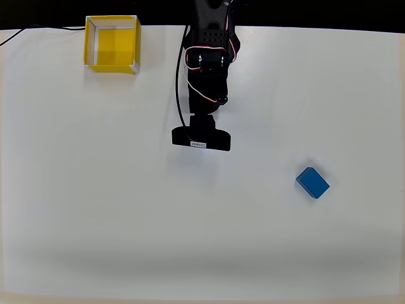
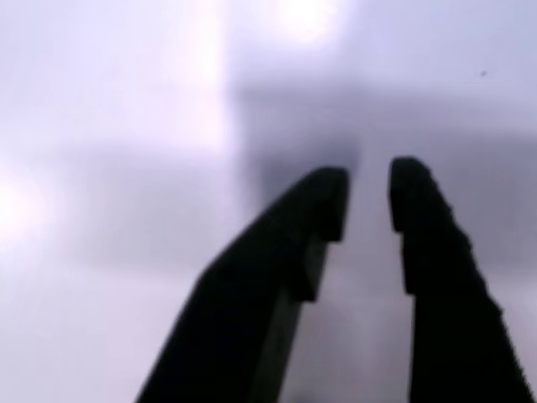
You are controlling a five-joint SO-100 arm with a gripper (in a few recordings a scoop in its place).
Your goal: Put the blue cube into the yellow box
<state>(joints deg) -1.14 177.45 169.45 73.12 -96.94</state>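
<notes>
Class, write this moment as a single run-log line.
gripper: nearly shut, empty | blue cube: on table, lower right in overhead view | yellow box: upper left, open top | step: cube not yet grasped

the overhead view looks straight down from high above on the plain white matte table [image 1: 95, 209], while the wrist view rides close behind the two black gripper fingers [image 2: 436, 277], facing that shared table surface at close range.

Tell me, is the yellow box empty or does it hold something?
Empty. In the overhead view the yellow box shows only its bare yellow floor, and the blue cube lies apart on the table.
</notes>
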